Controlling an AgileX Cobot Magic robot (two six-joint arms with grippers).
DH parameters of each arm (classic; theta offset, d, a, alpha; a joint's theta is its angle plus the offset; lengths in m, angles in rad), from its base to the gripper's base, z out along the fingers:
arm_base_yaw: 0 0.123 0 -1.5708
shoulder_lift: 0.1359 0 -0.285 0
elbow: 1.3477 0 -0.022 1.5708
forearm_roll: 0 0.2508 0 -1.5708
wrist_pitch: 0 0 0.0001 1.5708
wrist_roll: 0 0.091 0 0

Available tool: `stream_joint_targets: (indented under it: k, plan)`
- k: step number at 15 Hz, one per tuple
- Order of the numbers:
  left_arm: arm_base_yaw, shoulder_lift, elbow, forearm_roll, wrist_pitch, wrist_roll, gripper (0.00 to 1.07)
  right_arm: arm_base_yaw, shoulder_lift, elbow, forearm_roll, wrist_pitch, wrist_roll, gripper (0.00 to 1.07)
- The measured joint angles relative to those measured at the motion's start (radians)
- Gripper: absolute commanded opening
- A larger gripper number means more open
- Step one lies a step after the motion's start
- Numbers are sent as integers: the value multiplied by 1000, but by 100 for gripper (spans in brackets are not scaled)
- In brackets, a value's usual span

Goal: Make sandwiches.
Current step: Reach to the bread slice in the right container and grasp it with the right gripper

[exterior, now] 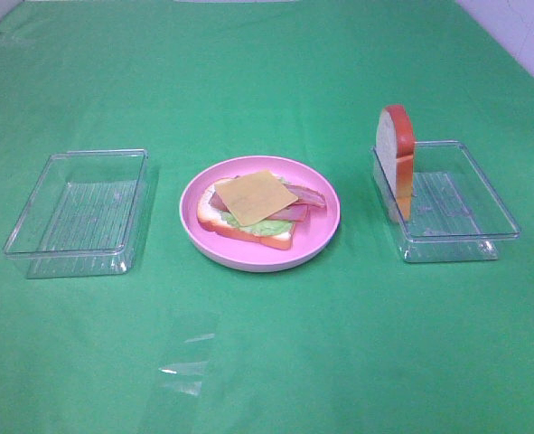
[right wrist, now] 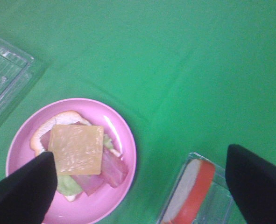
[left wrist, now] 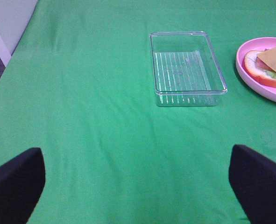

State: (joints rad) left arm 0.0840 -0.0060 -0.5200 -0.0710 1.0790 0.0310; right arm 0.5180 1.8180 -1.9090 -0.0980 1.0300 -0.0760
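while both my claws hang wide apart holding nothing, left gripper [left wrist: 138, 186] and right gripper [right wrist: 142, 186], i see the open-faced toy sandwich [exterior: 253, 210] on the round pink plate [exterior: 325, 235]; a spare crusted bread slice [exterior: 396, 158] stands upright in the right clear plastic tray [exterior: 483, 221].

In the left wrist view the pink plate [left wrist: 250, 77] is cut off at the picture's edge, taking part of the bread [left wrist: 261, 74] and cheese [left wrist: 274, 59] with it. The left claw [left wrist: 138, 186] shows only two dark fingertips [left wrist: 16, 186] at the corners. In the right wrist view the upright bread slice [right wrist: 194, 191] and its clear tray [right wrist: 212, 200] run off the edge, and one dark fingertip [right wrist: 25, 191] hides part of the plate. The lettuce [exterior: 265, 226] lies mostly hidden under cheese and bacon [exterior: 304, 203].
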Motion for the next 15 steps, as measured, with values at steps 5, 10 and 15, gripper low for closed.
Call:
stream_joint_targets:
  k: [5, 10, 15]
  plan:
    - [0, 0, 0, 0, 0, 0, 100, -163, -17, 0, -22, 71, 69, 96]
    - [0, 0, 0, 0, 0, 0, 100, -259, -3, 0, -16, 75, 99, 96]
    - [0, 0, 0, 0, 0, 0, 100, -259, 144, 0, 50, 62, 104, 96]
